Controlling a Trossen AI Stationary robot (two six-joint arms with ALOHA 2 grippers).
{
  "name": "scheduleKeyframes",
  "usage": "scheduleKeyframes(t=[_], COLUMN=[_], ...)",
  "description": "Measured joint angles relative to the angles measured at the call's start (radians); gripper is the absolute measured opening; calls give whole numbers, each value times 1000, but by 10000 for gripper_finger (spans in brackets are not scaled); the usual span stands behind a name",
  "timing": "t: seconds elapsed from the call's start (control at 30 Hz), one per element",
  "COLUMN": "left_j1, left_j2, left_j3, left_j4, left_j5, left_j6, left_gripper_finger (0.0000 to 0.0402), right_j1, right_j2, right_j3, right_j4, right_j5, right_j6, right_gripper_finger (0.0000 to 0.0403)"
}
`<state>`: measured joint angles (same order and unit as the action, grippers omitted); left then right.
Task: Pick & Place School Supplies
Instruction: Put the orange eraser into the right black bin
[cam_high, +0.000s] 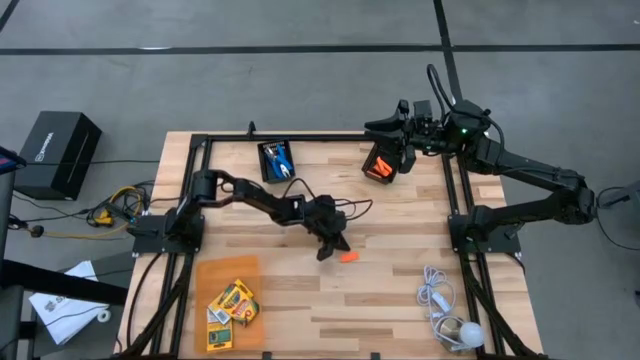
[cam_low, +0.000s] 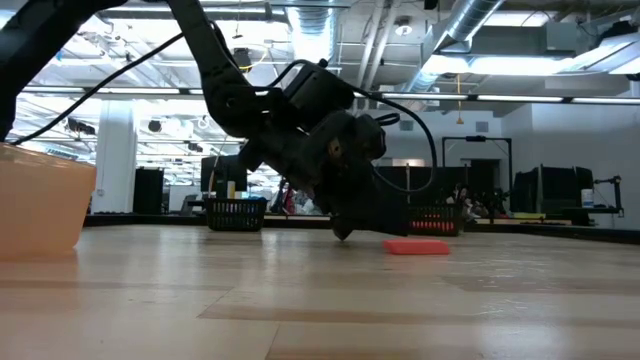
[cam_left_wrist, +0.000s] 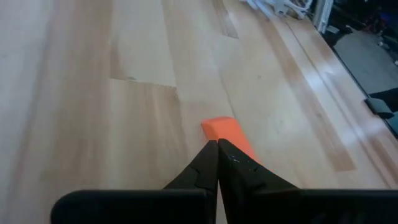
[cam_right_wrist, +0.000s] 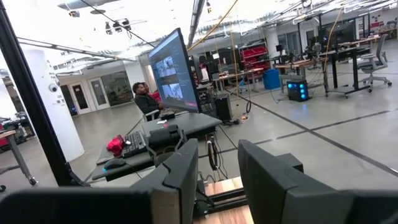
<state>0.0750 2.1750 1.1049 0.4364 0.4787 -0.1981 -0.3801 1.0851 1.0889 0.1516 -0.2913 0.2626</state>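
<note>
Dark left arm reaches from its base at the table's left edge diagonally across to mid-table, wrist pitched down, left gripper (cam_high: 332, 247) low at the wood with its tip right at the surface in the low view. Its fingers (cam_left_wrist: 214, 167) are clenched together, nothing between them. Orange piece (cam_high: 348, 257) lies flat on the butcher-block table (cam_high: 400, 290) just beyond the fingertips, touching or nearly so; cannot tell which. From the wrist view its long axis runs roughly in line with the fingers, pointing away from them. Bare wood all around the piece, open toward the near edge and the right side. Right arm folds back at the far right corner, right gripper (cam_high: 395, 150) hanging over a black mesh bin (cam_high: 379, 163) holding orange pieces; its fingers (cam_right_wrist: 180, 180) stand apart, nothing in them. Second mesh bin (cam_high: 277, 160) at the far edge holds the blue-handled scissors (cam_high: 278, 158). Crayon boxes (cam_high: 231, 305) sit on an orange translucent tray (cam_high: 205, 275) at near left. White cord with bulb (cam_high: 447, 311) lies near right, well apart from the piece.
</note>
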Motion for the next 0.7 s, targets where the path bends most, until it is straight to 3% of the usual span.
scheduleKeyframes(t=[0.7], left_j1=[-39], left_j2=[2], left_j3=[-11], left_j4=[38], left_j5=[18], left_j6=[1], left_gripper_finger=[1], right_j1=[0], right_j2=[0], right_j3=[0], right_j4=[0], right_j5=[0], right_j6=[0], right_gripper_finger=[107])
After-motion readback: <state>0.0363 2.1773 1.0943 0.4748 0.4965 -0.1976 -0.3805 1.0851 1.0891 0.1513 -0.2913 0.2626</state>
